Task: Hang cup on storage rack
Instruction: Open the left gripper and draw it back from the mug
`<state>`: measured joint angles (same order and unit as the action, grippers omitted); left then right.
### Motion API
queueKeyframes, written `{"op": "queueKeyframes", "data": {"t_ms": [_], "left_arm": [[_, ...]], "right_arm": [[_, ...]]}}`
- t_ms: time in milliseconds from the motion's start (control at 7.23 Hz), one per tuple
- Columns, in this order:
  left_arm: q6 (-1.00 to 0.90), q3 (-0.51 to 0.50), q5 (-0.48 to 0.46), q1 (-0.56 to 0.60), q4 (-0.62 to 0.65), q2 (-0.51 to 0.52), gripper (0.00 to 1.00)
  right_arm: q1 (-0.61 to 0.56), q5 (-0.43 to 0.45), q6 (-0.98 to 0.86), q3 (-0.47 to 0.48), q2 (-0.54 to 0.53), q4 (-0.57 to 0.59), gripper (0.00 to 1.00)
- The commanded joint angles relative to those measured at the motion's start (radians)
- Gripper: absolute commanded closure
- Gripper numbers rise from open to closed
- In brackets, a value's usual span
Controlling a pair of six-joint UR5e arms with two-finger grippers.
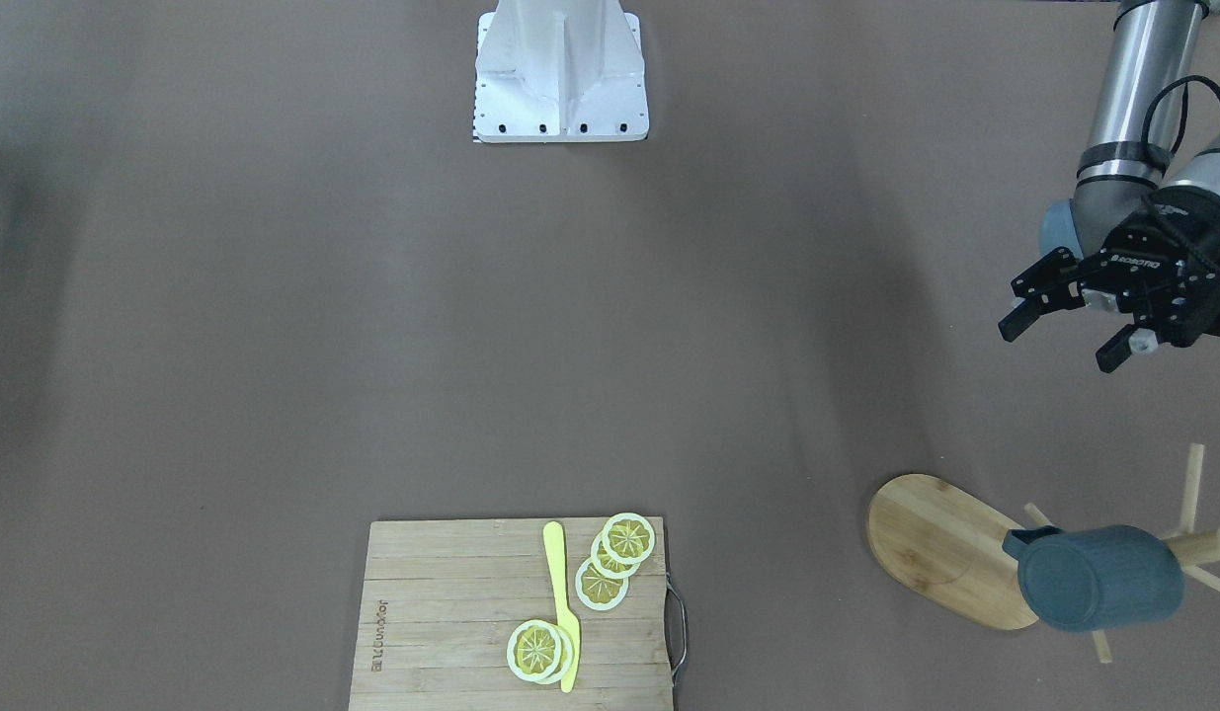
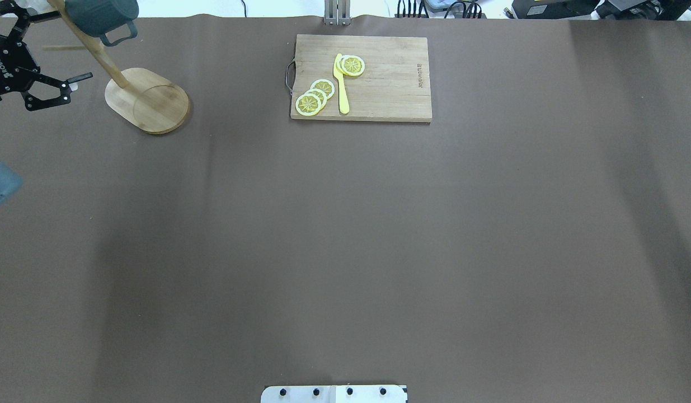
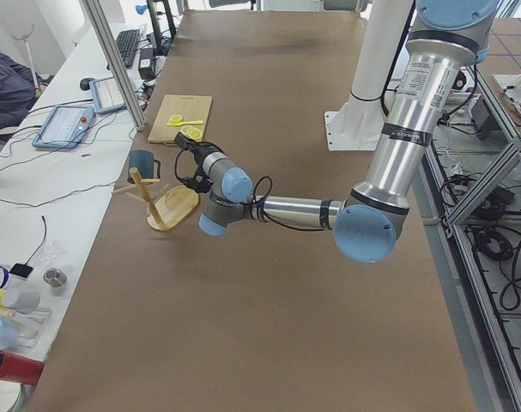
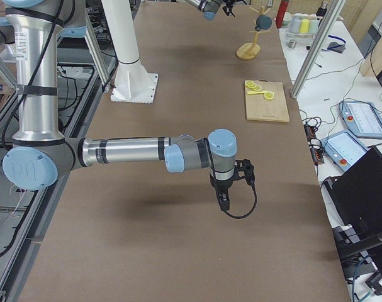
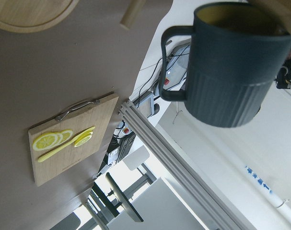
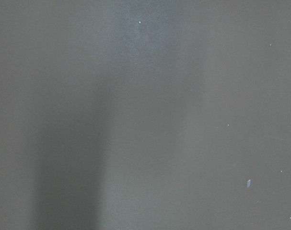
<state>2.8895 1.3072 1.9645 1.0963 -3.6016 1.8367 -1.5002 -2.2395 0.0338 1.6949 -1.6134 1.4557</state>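
Blue-grey, the cup (image 1: 1098, 578) hangs on the storage rack (image 1: 940, 548) in my front view. My left gripper (image 1: 1061, 339) hovers apart from it, jaws spread and empty. Overhead, I see the cup at the rack's top. My left wrist camera shows its handle free. From the right end, I can tell that the right gripper (image 4: 223, 200) is open.

Table (image 2: 345, 224): brown matte cover, soft shadow bands across surface. White bench (image 3: 63, 180) along table's operator side, carrying cables and control tablets (image 3: 67, 127). Aluminium post (image 3: 114, 64) between table and bench. Aluminium framing (image 3: 453, 292) and loose cables along table's robot side. Lighting even, diffuse.
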Motion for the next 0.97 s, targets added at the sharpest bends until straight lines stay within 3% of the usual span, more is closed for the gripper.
{"op": "queueKeyframes", "data": {"t_ms": [0,415,830], "left_arm": [[-0.300,0.122,0.126,0.008,0.006,-0.069,0.01],[-0.921,0.181,0.129,0.008,0.006,-0.227,0.01],[-1.522,0.170,0.125,0.011,0.024,-0.330,0.01]], "right_arm": [[0.000,-0.002,0.000,-0.001,-0.002,0.000,0.00],[0.000,-0.006,0.000,-0.004,-0.008,0.000,0.00],[0.000,-0.011,0.000,-0.006,-0.013,0.000,0.00]]}}
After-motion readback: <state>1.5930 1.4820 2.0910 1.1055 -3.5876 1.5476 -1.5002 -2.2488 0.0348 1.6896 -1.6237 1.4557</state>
